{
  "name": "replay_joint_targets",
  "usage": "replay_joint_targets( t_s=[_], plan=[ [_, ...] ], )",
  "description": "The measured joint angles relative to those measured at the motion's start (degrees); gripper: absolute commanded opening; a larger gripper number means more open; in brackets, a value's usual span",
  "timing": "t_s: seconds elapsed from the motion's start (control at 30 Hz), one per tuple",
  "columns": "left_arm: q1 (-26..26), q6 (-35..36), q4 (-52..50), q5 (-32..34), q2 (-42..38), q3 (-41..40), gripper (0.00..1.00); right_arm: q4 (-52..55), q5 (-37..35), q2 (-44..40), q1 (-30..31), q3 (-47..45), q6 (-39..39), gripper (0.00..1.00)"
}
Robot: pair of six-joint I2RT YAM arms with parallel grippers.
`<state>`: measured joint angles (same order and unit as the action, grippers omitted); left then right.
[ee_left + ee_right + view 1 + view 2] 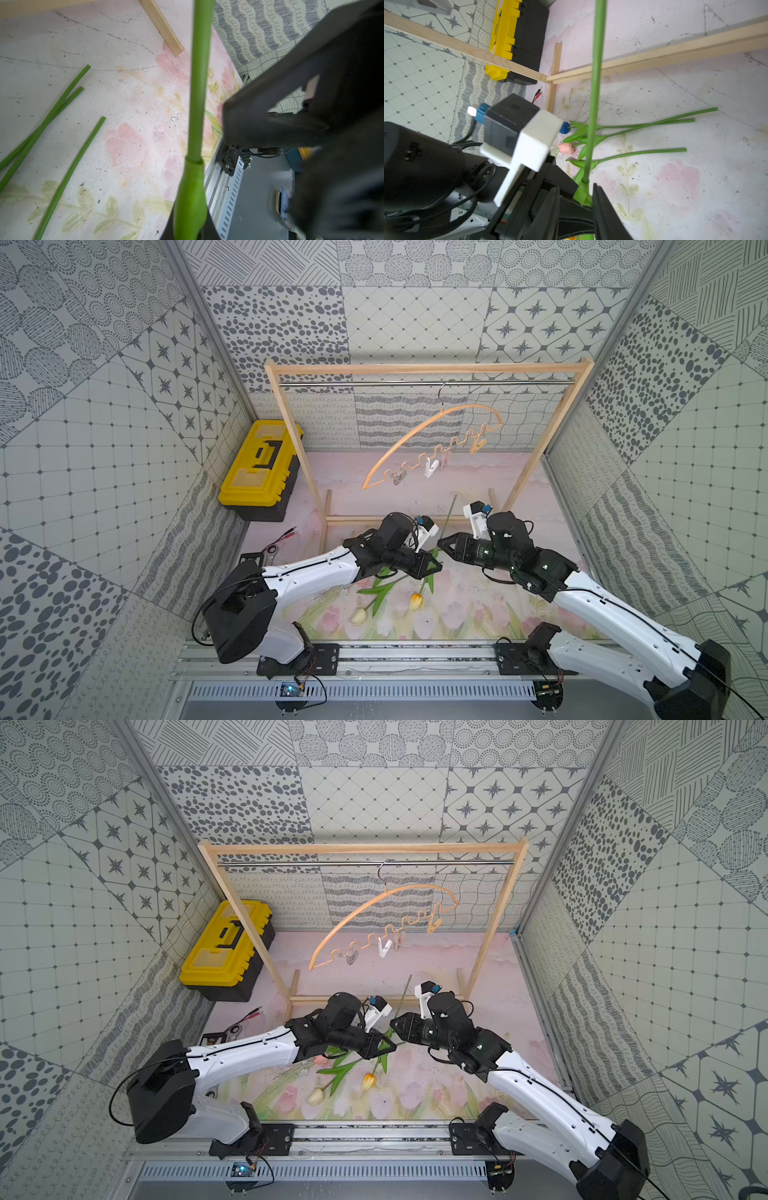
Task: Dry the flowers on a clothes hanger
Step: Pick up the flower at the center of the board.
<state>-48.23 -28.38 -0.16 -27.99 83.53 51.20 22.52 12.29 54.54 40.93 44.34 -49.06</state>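
Patterned grey-and-white walls point(104, 448) box in a pink flower-print table point(478, 489). On it, a tall wooden frame point(428, 369) carries the clothes hanger point(469, 406) on its steel rod, and every white clip point(432, 467) is bare. A yellow toolbox point(259, 466) sits off to one side. Both arms meet in front of the frame, over the flowers. The left gripper point(434, 566) is pinched tight on the yellow tulip point(416, 600), low on its stem point(200, 83), with the cut end raised toward the hanger and the head hanging down. The right gripper point(576, 187) has its jaws parted just short of that stem, apparently not gripping it. The cream tulip point(359, 616), pink tulip point(566, 148) and blue tulip point(564, 127) lie on the table beneath. By this showing no flower hangs yet: one is lifted, and all four await clipping.
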Motion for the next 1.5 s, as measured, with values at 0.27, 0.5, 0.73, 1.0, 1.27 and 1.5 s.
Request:
replay_joint_targets(
  t_s=[0.27, 0.5, 0.73, 1.0, 1.27, 1.5],
  plan=[
    [0.0, -1.88, 2.1, -0.42, -0.83, -0.74, 0.0, -0.52, -0.92, 0.07, 0.22, -0.17, 0.0, 0.33],
    [0.0, -2.08, 2.47, -0.52, -1.05, -0.81, 0.0, -2.89, -1.03, 1.97, 0.22, 0.26, 0.02, 0.32],
    [0.0, -2.27, 2.47, -0.59, -1.05, -1.07, 0.0, -3.69, -2.23, 2.71, 0.24, 1.42, 0.46, 0.18],
    [0.0, -2.49, 2.93, -0.7, -1.07, -1.29, 0.0, -3.74, -2.56, 3.91, 0.22, 1.77, 0.09, 0.24],
    [0.0, -2.49, 3.02, -1.68, -1.2, -1.38, 0.12, -4.07, -2.62, 4.0, 0.15, 1.81, 0.31, 0.05],
    [0.02, -2.86, 3.45, -1.68, -1.97, -1.6, 0.54, -3.89, -1.4, 3.98, -2.21, 1.86, 0.31, 0.0]
  ],
)
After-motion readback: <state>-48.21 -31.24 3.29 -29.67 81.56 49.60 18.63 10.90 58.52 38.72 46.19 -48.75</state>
